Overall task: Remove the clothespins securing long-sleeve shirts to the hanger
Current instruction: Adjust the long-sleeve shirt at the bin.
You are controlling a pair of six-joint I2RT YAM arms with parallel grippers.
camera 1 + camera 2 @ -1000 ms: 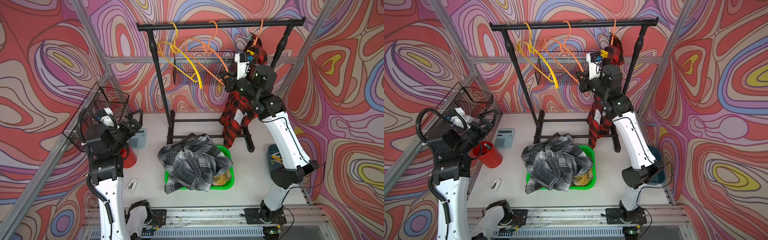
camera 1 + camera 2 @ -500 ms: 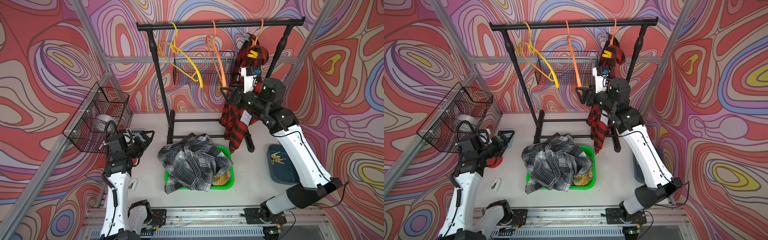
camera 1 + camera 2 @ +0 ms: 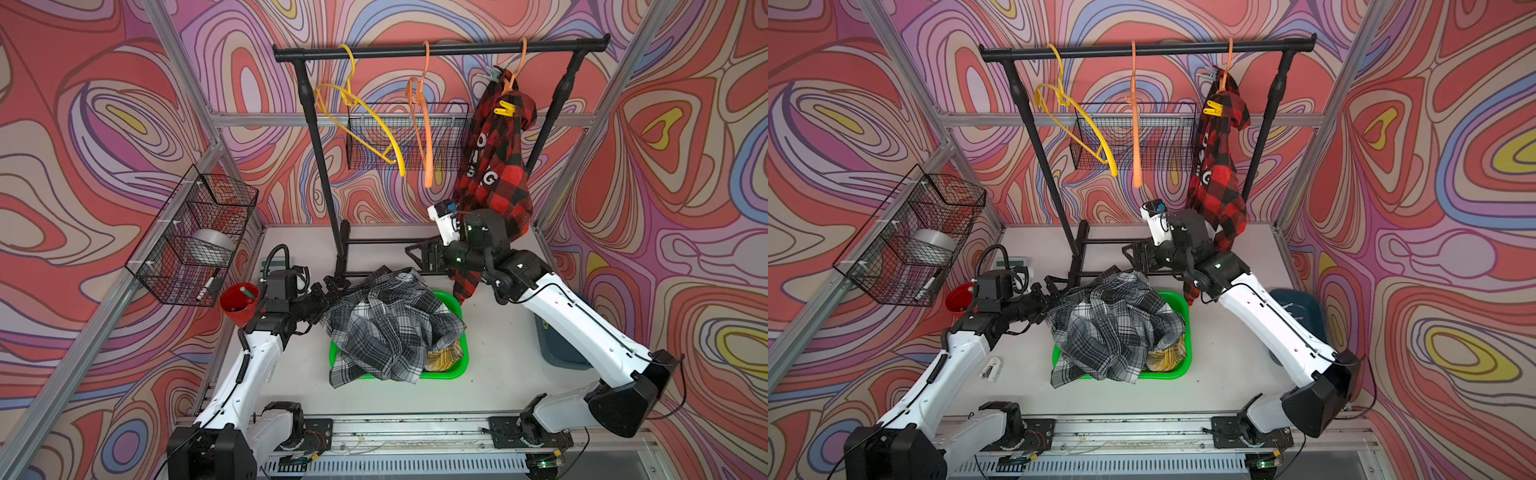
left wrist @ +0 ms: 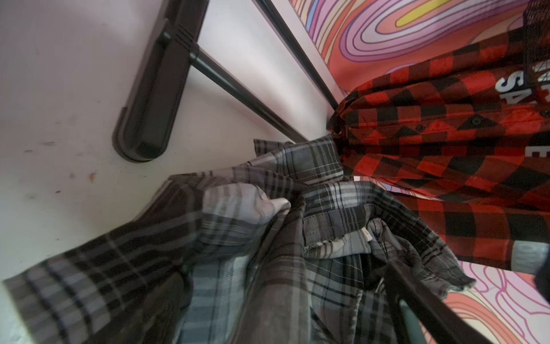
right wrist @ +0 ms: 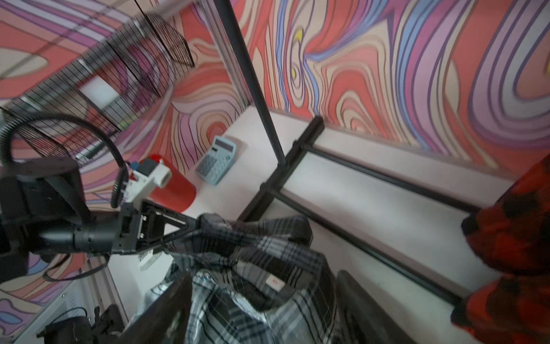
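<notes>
I read the table as a clock face, with twelve at the back wall. The red-black shirt (image 3: 496, 166) hangs at about one o'clock from an orange hanger (image 3: 522, 56) at the end of the black rack (image 3: 436, 49). Two pins are clipped high on it: a yellow clothespin (image 3: 505, 109) on the shoulder fold and a pale teal clothespin (image 3: 490, 76) just beside the hanger's neck. Both sit well above my grippers.

My right gripper (image 3: 422, 257) is low, near the centre, with its jaws apart and nothing held. In its wrist view the fingers (image 5: 166, 311) frame the grey plaid shirt (image 3: 390, 328). The red-black shirt's hem drapes against that arm's wrist. My left gripper (image 3: 332, 287) reaches in from nine o'clock, jaws spread wide, tips at the edge of the grey cloth.

The grey plaid shirt is heaped over the green basin (image 3: 440, 375) at six o'clock, with the yellow plaid shirt (image 3: 444, 358) under it.

The rack's foot bars (image 3: 386, 241) run across between the basin and the back wall. At twelve, a yellow hanger (image 3: 365, 133) and a bare orange hanger (image 3: 426, 137) dangle in front of the back wire basket (image 3: 374, 143). At nine are a red cup (image 3: 239, 299), a calculator (image 5: 217, 159) and the side wire basket (image 3: 195, 232). At four, a blue-grey tray (image 3: 1302, 303) is partly hidden by my right arm.
</notes>
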